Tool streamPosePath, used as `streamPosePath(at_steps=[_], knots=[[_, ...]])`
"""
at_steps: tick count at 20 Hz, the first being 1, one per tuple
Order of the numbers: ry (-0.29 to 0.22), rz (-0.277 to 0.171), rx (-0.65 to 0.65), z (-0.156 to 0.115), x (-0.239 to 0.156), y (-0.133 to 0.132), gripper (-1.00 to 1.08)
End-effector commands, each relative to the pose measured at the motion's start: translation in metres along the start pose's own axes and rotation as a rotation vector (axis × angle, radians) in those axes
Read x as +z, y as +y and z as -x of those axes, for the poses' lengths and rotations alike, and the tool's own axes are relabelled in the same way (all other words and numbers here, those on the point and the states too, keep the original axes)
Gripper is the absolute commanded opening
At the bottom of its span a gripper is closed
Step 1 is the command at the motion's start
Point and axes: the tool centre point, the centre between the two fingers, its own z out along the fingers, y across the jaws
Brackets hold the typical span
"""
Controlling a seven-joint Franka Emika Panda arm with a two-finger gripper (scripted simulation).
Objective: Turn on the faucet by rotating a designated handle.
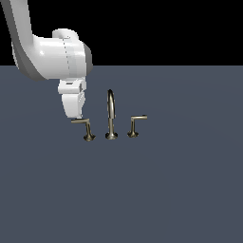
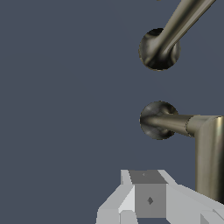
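The brass faucet stands on the grey floor with its tall arched spout (image 1: 110, 111) in the middle. The handle (image 1: 85, 124), with a slanted stem and a longer thin bar, is on the exterior view's left of the spout. My gripper (image 1: 77, 116) points down at the free end of that bar, touching or nearly touching it. Its fingers look closed together with nothing between them. In the wrist view the handle (image 2: 205, 140) runs from its round foot (image 2: 153, 127) and its bar passes beside my gripper (image 2: 148, 177). The spout's base (image 2: 151, 57) lies beyond.
The second lever (image 1: 135, 124), with an upright stem and shorter bar, stands on the exterior view's right of the spout. The flat grey floor (image 1: 166, 190) spreads all around the faucet. My white arm (image 1: 52, 52) reaches in from the upper left.
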Motion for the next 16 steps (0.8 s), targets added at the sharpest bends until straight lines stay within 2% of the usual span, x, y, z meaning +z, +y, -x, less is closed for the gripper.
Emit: streamPosePath(at_steps=[1, 8, 16], knots=[[-0.001, -0.001, 0.009, -0.001, 0.002, -0.003, -1.00], [-0.002, -0.001, 0.008, -0.001, 0.001, -0.003, -1.00], [-0.002, -0.001, 0.008, 0.012, 0.001, 0.021, -1.00]])
